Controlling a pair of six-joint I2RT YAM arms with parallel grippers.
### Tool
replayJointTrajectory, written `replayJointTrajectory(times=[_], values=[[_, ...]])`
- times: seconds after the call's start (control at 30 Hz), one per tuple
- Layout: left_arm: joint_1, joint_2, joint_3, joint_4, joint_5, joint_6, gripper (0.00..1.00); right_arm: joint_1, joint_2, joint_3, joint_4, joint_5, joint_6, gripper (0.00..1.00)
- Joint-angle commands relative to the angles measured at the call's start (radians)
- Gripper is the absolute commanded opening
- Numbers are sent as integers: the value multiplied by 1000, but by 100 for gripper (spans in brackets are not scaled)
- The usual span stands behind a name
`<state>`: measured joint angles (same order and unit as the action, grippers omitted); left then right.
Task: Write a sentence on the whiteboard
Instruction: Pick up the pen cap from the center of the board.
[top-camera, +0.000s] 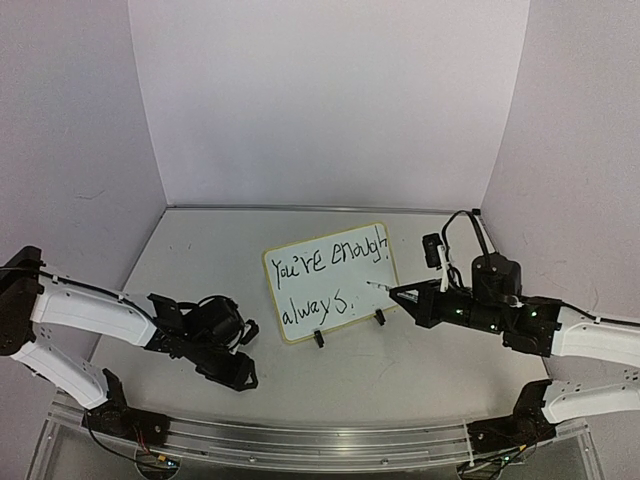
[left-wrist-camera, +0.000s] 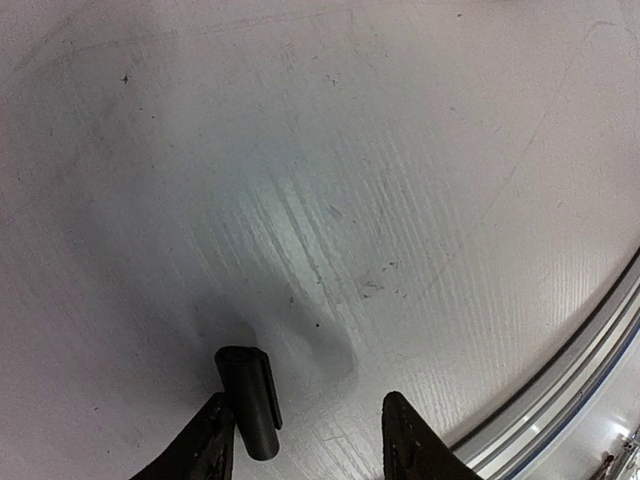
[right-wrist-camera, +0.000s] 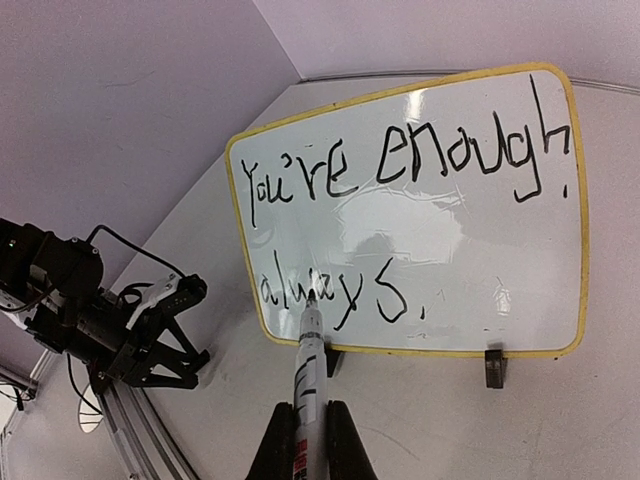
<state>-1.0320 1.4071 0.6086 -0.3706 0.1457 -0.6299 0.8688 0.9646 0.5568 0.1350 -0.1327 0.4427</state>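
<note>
Well, both lines of the sentence look complete to me, so I judge the step in hand is to take the pen away cleanly. My right claw is closed on the marker, which points forward out of the jaws. The whiteboard stands directly ahead of this claw, leaning back a little on its two black clip feet. The marker tip lines up with the lower line of words in my wrist view, but it hovers off the surface.

To do this well, I should draw the claw straight back along the pen's axis, not sideways, because a sideways move could streak the letters if the tip touched them. I should also not press, since the board only rests on small feet and I think it could slide or tip.

My left claw is low over the table, its jaws apart. A black cap lies against its left finger, not squeezed.

The table is pale, scratched and a bit glossy. An aluminium rail runs behind the claws, and plain lilac walls close the space ahead.
</note>
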Motion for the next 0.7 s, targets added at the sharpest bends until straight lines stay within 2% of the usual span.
replayJointTrajectory(times=[0.0,0.43,0.67], values=[[-23,5,21,-28,-30,-82,49,-2,-13,3,-2,21,-2,0],[-53,51,62,168,48,-203,50,-2,-8,11,-5,22,-3,0],[-74,89,96,163,67,-271,51,-2,-19,7,-10,29,2,0]])
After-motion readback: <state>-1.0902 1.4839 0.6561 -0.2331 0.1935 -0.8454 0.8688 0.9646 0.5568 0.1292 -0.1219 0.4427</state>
